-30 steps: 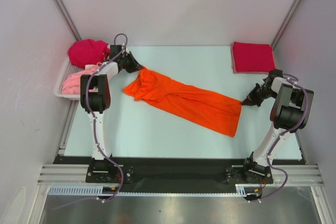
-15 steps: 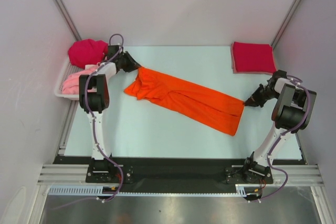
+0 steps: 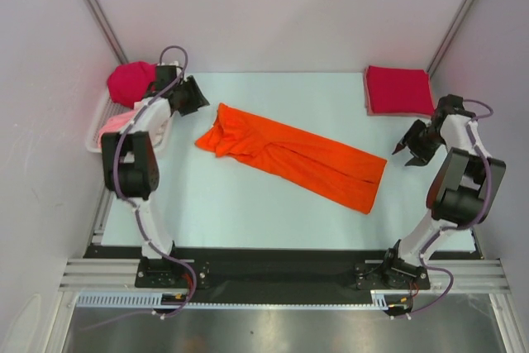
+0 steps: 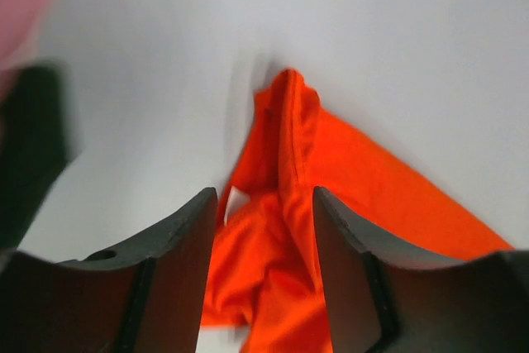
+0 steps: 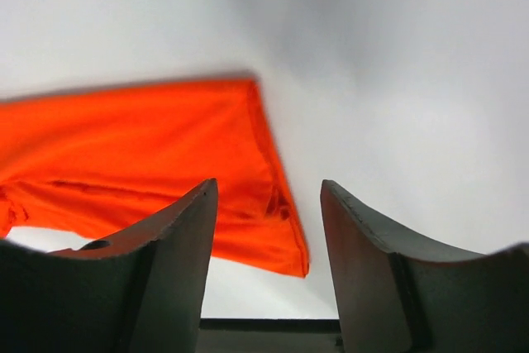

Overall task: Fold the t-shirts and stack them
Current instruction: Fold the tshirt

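Note:
A bright orange t-shirt lies stretched out in a long diagonal band across the table, its bunched end at upper left and its hem at lower right. My left gripper hovers open just off the bunched end, holding nothing. In the left wrist view the orange cloth shows beyond and between the spread fingers. My right gripper stands open a little right of the hem, also holding nothing. The hem corner shows ahead of the right gripper's fingers. A folded crimson t-shirt lies at the back right.
A white tray sits at the table's left edge with a magenta t-shirt and a pale pink t-shirt heaped in it. Slanted frame posts and walls close in both sides.
Both grippers were shut on the ends of the orange shirt and have opened, let go and drawn back outward. The shirt now lies loose on the table.

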### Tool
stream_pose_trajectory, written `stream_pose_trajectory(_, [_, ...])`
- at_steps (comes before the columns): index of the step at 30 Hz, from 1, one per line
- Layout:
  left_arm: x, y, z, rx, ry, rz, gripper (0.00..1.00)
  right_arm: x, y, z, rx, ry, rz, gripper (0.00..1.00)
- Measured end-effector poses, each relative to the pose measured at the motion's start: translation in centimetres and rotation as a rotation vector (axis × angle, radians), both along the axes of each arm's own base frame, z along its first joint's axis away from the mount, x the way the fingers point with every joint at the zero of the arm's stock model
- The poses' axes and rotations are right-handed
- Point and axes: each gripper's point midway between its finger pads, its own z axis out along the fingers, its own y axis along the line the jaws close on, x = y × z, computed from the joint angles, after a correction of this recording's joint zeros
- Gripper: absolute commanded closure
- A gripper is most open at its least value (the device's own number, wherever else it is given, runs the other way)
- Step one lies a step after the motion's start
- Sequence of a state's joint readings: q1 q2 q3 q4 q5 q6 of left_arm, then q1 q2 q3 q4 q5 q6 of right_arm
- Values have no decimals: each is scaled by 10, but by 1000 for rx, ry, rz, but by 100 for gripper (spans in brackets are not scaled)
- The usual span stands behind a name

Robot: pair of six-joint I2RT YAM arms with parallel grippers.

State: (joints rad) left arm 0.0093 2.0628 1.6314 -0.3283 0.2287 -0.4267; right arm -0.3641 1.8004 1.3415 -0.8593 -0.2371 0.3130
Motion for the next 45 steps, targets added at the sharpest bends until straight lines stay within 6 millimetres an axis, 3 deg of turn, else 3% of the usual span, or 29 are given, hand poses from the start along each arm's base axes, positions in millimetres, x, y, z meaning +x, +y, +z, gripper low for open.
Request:
stream_pose_trajectory(2, [-27,2,22,16,-18,2,46,3,7,23,-30,-63,19,37])
stream_pose_trajectory(4, [-53,1,36,16,-32,-3,43,10,30,48,-41,-150,77,36])
stream_pose_trajectory(7, [-87,-6,39,-16,-25,-26,36,24,94,75,11,-269,221,37])
stream_pose_trajectory(9, [-109,-15,23,-72,23,-36,35,30,151,84,82,-327,338,37])
stream_pose_trajectory(13, [-159,-34,-36,-218,172,-22,37,25,255,83,247,-358,509,38])
stream_pose_trajectory(16, [-188,-42,-64,-289,268,11,42,16,310,69,343,-322,578,40])
stream_pose_trajectory(20, [-179,-45,-63,-318,219,21,46,3,362,40,430,-235,627,41])
stream_pose_trajectory(23, [-164,-45,-56,-332,156,25,48,-5,378,28,458,-192,636,42])
stream_pose_trajectory(26, [-157,-46,-58,-354,127,41,52,-6,381,28,467,-183,630,43])
stream_pose_trajectory(31, [-161,-47,-72,-384,151,82,51,-2,383,31,472,-202,630,43])
stream_pose_trajectory(35, [-157,-48,-70,-404,132,109,51,-1,382,32,473,-203,627,44])
stream_pose_trajectory(45, [-152,-49,-68,-431,100,133,63,0,389,28,488,-194,621,45])
